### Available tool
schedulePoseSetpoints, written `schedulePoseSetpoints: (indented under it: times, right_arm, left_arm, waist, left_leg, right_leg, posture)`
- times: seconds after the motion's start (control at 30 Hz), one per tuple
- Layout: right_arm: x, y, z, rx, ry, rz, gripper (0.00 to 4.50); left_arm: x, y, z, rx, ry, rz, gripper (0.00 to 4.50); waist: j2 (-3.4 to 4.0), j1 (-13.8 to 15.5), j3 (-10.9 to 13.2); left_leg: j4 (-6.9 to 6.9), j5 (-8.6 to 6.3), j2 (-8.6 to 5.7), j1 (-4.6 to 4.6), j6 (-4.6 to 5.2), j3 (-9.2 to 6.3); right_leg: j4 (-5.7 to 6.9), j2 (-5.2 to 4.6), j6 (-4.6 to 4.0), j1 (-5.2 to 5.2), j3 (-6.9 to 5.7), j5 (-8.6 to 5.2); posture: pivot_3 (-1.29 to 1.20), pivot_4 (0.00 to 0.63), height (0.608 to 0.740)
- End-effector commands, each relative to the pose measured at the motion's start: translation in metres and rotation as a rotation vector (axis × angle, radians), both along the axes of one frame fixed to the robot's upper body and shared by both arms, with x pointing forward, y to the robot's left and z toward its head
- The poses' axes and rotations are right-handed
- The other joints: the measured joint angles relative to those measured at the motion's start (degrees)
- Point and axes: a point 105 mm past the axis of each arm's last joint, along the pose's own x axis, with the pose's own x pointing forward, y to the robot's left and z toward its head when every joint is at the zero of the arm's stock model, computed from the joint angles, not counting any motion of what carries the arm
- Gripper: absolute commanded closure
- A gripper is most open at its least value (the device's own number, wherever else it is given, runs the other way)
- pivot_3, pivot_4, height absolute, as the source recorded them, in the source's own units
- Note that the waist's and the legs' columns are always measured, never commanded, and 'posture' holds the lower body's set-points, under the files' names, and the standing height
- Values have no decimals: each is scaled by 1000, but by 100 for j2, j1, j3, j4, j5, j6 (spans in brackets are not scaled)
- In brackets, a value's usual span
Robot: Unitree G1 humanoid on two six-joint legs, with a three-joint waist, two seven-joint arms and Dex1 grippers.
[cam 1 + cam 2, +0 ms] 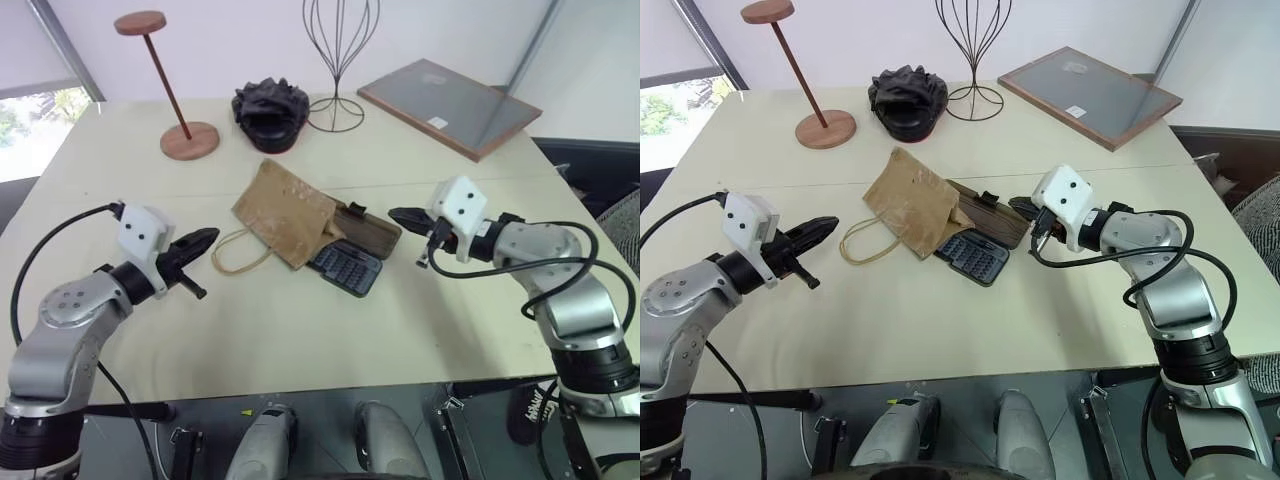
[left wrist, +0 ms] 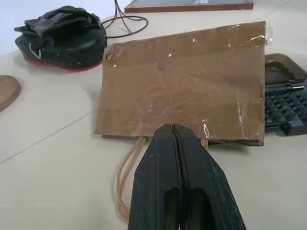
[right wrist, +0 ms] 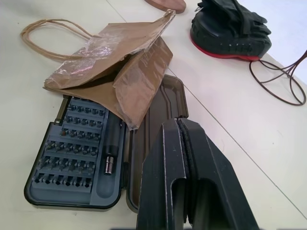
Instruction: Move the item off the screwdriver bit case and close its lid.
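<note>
Your two black-fingered grippers, left (image 1: 208, 238) and right (image 1: 396, 215), hover pressed together, flanking the flat tan-brown paper bag (image 1: 283, 213) that overlaps the open dark grey plastic bit case (image 1: 347, 266) and its brown translucent lid (image 1: 369, 231).

One paper bag (image 1: 284, 211), one open bit case (image 1: 348, 266), one stand (image 1: 172, 88), one wire frame (image 1: 338, 60), one board (image 1: 449, 106), one black lump (image 1: 270, 112).

A pale cream table (image 1: 300, 330) carries everything; at its far left stands a wooden stand (image 1: 176, 100) with a round base, slanted stem and small disc top; just right of it sits a black ruffled lump (image 1: 270, 112); beside that rises a dark wire stand (image 1: 338, 60) on a ring base; a brown-framed grey board (image 1: 450, 105) lies far right.
</note>
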Motion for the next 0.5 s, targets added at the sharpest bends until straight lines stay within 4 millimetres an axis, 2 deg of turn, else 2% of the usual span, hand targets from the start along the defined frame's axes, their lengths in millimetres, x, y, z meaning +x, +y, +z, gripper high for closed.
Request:
schedulePoseSetpoints:
  times: [0.03,0.5]
  right_arm:
    - [-5,8,20,14,-70,29,4479]
    - [-12,13,21,86,-25,17,4479]
  left_arm:
    - [0,-2,14,2,-57,-5,4500]
    - [9,-6,10,-16,-58,-32,4500]
  waist:
    - [0,-2,0]
    - [0,-4,0]
  left_leg:
    - [0,0,0,0,0,0]
    - [0,0,0,-1,0,0]
  right_leg:
    - [0,0,0,0,0,0]
    - [0,0,0,-2,0,0]
  posture:
    - [0,150,740]
    - [0,150,740]
